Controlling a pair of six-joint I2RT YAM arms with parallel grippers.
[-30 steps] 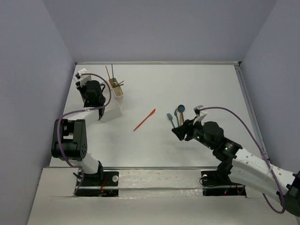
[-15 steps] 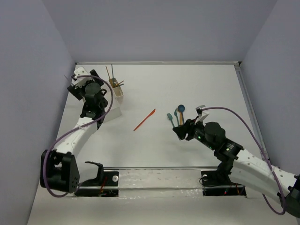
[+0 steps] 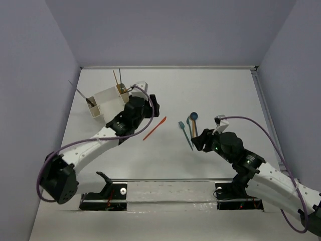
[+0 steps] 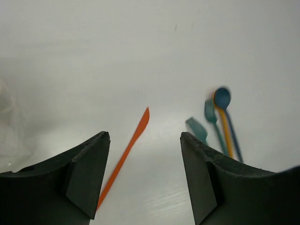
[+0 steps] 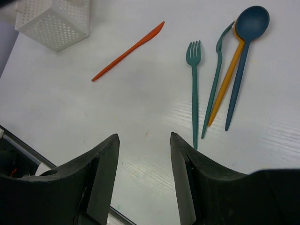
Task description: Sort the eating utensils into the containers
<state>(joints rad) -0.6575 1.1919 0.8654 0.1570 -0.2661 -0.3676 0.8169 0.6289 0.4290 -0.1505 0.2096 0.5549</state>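
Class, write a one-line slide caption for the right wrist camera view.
Open right gripper looks onto an orange knife, teal fork and blue spoon, white perforated container at top left.

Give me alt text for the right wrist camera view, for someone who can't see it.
An open, empty end effector hangs over a white table, facing a fork, another teal utensil, a yellow-orange utensil and a blue spoon lying side by side. An orange knife lies to their left, a perforated white container at upper left.
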